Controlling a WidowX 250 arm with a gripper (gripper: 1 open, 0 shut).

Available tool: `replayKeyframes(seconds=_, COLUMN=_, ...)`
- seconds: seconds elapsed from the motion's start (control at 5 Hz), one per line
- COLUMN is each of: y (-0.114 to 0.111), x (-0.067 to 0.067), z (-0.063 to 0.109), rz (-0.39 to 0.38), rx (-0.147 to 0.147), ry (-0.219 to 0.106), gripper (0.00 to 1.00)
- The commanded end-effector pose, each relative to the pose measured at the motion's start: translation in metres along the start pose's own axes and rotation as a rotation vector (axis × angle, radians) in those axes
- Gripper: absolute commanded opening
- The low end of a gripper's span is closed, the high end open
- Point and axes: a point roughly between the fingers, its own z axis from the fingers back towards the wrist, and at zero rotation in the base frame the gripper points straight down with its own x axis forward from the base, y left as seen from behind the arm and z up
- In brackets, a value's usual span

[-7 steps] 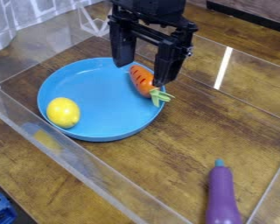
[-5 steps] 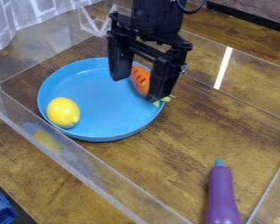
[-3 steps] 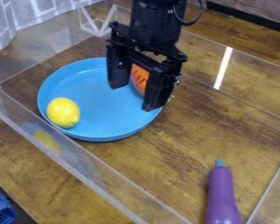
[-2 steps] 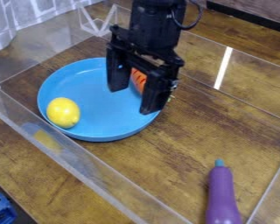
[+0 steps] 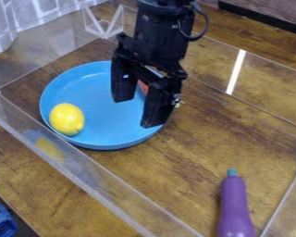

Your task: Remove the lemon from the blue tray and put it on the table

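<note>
The gripper (image 5: 136, 104), jaws spread wide and empty, has dropped lower over the blue tray's (image 5: 104, 142) middle, nearer the lemon (image 5: 67, 118) resting untouched by the tray's left rim.

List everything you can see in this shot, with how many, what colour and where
smooth yellow toy lemon: one, bright yellow, inside the tray at its left side
round shallow blue plastic tray: one, sky blue, on the table, left of centre
toy carrot: one, orange, in the tray, mostly hidden behind the gripper
toy eggplant: one, purple, on the table at lower right
wood-grain table: one, dark brown, glossy
clear acrylic walls: transparent, around the table
gripper: one, black, open, pointing down over the tray's right half
</note>
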Motion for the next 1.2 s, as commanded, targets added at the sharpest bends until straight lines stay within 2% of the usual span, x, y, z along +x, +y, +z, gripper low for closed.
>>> replayKeyframes(seconds=0.0, y=0.009, x=-0.002, z=0.005, rz=-0.011, rx=0.006, ry=-0.017, gripper=1.0)
replayKeyframes(seconds=1.0, y=0.03, x=-0.015, z=-0.009, rz=-0.18, rx=0.028, ry=0.05, gripper=1.0)
